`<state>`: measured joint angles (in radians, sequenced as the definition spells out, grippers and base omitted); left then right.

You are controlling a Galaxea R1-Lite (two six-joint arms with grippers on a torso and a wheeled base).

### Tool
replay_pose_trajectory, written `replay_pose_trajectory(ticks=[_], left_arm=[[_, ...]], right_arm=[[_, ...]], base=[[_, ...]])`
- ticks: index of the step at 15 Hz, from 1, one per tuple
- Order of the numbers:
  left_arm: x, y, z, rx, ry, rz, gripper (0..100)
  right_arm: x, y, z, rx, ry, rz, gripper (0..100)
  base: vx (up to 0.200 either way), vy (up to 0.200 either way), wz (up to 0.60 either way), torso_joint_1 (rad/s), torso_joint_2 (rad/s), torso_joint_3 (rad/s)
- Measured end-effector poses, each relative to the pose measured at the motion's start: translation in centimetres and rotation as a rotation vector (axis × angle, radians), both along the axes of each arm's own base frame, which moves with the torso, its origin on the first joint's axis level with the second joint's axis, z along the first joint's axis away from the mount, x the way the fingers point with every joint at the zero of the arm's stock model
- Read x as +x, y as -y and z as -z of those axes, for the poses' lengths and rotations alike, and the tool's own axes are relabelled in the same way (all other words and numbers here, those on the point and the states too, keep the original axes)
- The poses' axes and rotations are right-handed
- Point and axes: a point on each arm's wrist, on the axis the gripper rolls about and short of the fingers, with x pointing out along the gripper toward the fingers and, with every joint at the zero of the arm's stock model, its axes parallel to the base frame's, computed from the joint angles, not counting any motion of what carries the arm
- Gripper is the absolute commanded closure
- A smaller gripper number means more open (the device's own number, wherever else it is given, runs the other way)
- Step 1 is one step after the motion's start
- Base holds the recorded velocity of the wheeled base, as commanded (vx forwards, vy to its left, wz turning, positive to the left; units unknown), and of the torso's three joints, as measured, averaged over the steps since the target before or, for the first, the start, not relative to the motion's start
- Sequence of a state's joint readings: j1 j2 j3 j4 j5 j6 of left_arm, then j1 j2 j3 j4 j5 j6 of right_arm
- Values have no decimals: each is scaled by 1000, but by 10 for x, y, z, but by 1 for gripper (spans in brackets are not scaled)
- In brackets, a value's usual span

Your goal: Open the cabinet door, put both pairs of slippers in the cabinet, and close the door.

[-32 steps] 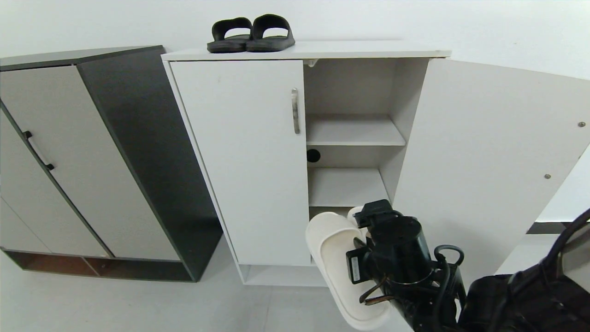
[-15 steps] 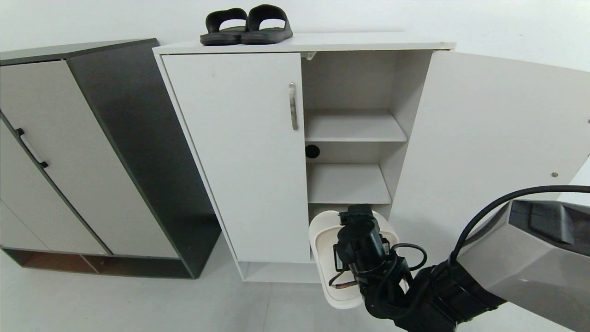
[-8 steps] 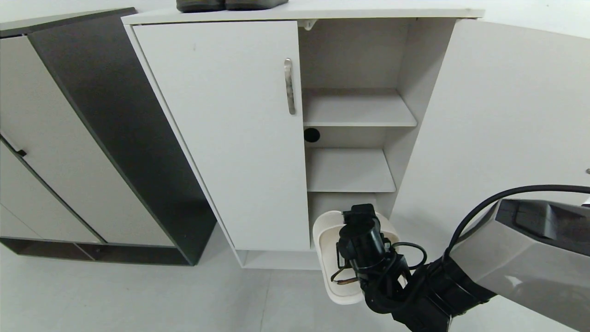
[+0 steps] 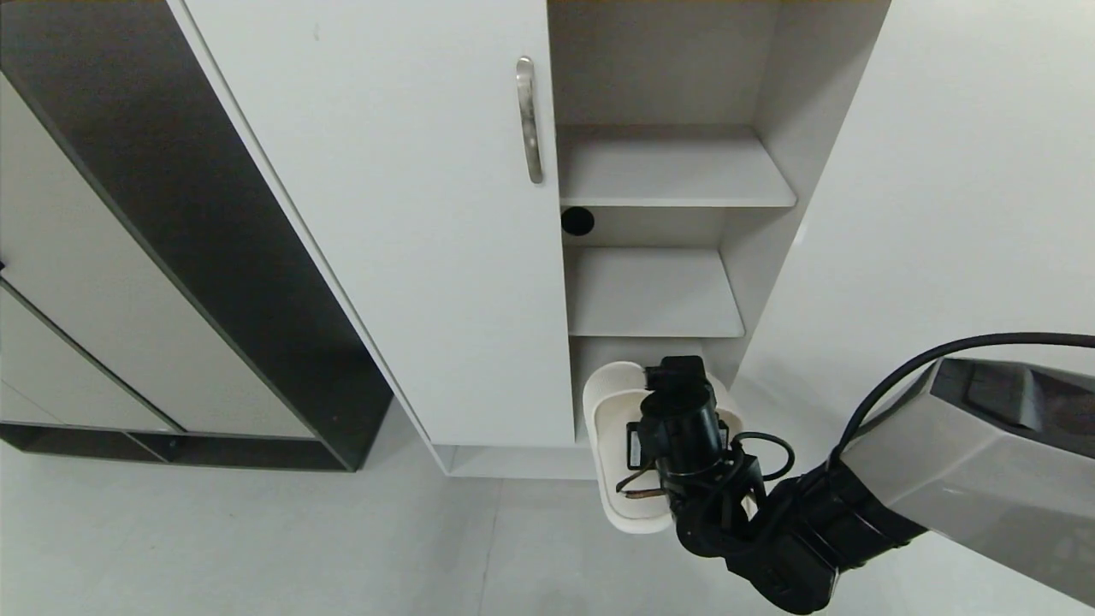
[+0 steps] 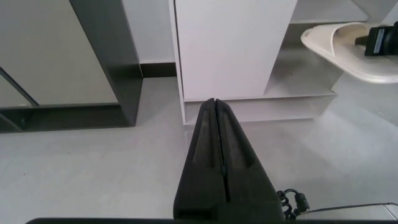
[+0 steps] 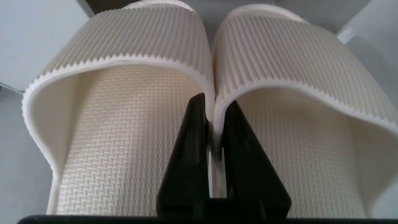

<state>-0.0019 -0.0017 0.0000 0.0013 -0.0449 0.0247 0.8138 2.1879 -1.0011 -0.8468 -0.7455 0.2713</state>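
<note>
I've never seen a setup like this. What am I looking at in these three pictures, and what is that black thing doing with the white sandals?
This is a two-armed robot on wheels. The wide picture comes from a camera on its head, looking down at a white cabinet whose right door stands open. The other two pictures come from cameras on its wrists. The right wrist picture shows the right gripper, two black fingers pinching the touching inner sides of a pair of white slippers. In the head picture, that arm holds them at the mouth of the cabinet's bottom compartment. The left gripper is shut on nothing, above the floor.
</note>
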Motion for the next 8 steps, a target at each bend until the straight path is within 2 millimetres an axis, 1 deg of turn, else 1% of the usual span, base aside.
replay_pose_trajectory(ticks=[1, 2, 3, 5, 8], left_arm=[[0, 0, 0, 0, 0, 0, 100], [0, 0, 0, 0, 0, 0, 100], [0, 0, 0, 0, 0, -1, 100], [0, 0, 0, 0, 0, 0, 100], [0, 0, 0, 0, 0, 0, 100]], right_arm=[[0, 0, -5, 14, 47, -3, 100], [1, 0, -14, 37, 129, -8, 100], [-1, 1, -18, 31, 181, -12, 100], [1, 6, -15, 4, 236, -4, 100], [5, 9, -4, -18, 223, 12, 100]], base=[[0, 0, 0, 0, 0, 0], [0, 0, 0, 0, 0, 0], [0, 0, 0, 0, 0, 0], [0, 0, 0, 0, 0, 0], [0, 0, 0, 0, 0, 0]])
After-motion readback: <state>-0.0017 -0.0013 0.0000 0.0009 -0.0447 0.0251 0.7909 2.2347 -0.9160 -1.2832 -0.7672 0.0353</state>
